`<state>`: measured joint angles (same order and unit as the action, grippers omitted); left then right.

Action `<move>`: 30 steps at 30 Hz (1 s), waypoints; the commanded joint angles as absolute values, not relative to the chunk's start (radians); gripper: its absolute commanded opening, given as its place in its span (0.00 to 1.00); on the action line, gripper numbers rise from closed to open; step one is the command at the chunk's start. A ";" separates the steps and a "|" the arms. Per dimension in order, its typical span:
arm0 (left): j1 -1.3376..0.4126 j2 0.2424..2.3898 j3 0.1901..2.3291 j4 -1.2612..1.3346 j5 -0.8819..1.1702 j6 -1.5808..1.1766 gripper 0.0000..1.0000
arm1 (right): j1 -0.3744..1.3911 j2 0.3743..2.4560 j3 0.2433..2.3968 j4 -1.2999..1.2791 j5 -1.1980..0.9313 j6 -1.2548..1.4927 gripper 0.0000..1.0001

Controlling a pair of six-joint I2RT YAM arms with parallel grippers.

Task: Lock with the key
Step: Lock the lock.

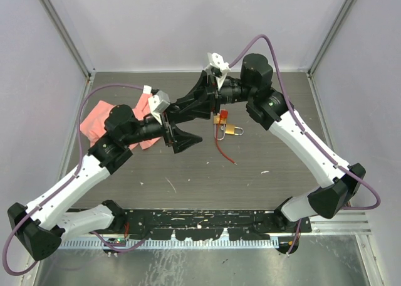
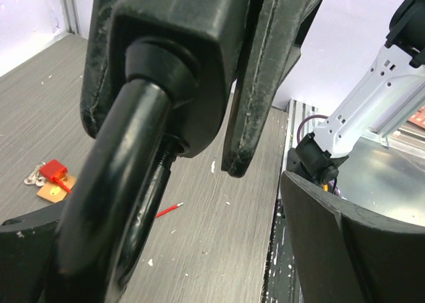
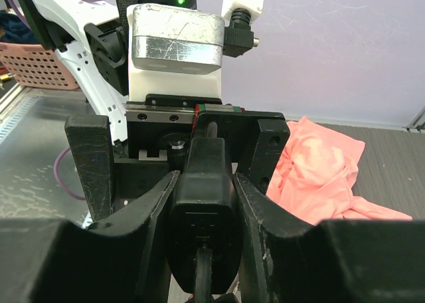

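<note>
Right gripper (image 3: 204, 180) clamped a black lock (image 3: 202, 230); left gripper (image 1: 183, 139) stood open around it. Red tag (image 1: 220, 118) by brass padlocks (image 1: 232, 130) was unreadable.

Padlocks (image 1: 230, 130) on table (image 1: 269, 157), right of cloth (image 1: 97, 118).

Two robot arms, the left arm (image 1: 69, 185) and the right arm (image 1: 301, 138), stood at the near edge of one bench (image 1: 188, 173). Three padlocks were in view: one black padlock (image 3: 202, 203) held aloft, and two brass padlocks (image 1: 233, 130) near the bench's middle. Beside the brass ones lay one red key tag (image 1: 220, 118), its keys too small to count, and one red cord (image 1: 224, 149). One pink cloth (image 1: 97, 120) lay by the left edge. One pink basket (image 3: 36, 64) stood off the bench.
</note>
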<state>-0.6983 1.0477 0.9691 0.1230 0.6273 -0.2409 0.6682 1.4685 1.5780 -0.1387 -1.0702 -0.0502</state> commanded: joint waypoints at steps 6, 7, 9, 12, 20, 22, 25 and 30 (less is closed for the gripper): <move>-0.881 1.203 1.110 0.164 0.834 -0.091 0.88 | 0.927 1.665 1.462 -0.143 -1.335 0.094 0.01; -0.881 1.202 1.104 0.186 0.826 -0.101 0.88 | 0.928 1.668 1.460 -0.134 -1.337 0.104 0.01; -0.883 1.201 1.091 0.232 0.816 -0.123 0.88 | 0.929 1.669 1.457 -0.130 -1.335 0.106 0.01; -0.895 1.204 1.079 0.264 0.795 -0.137 0.88 | 0.930 1.670 1.452 -0.123 -1.332 0.113 0.01; -0.909 1.199 1.052 0.313 0.761 -0.163 0.88 | 0.933 1.668 1.448 -0.096 -1.327 0.138 0.01; -0.908 1.187 1.043 0.314 0.750 -0.159 0.89 | 0.920 1.662 1.454 -0.096 -1.320 0.144 0.01; -0.896 1.134 0.995 0.321 0.683 -0.156 0.94 | 0.873 1.617 1.458 -0.088 -1.301 0.151 0.01; -0.869 1.054 0.879 0.368 0.575 -0.206 0.97 | 0.720 1.524 1.412 0.132 -1.329 0.340 0.01</move>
<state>-0.7918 0.9871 0.9295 0.2516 0.5819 -0.1890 0.6552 1.4605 1.5143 0.1299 -1.2312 0.1600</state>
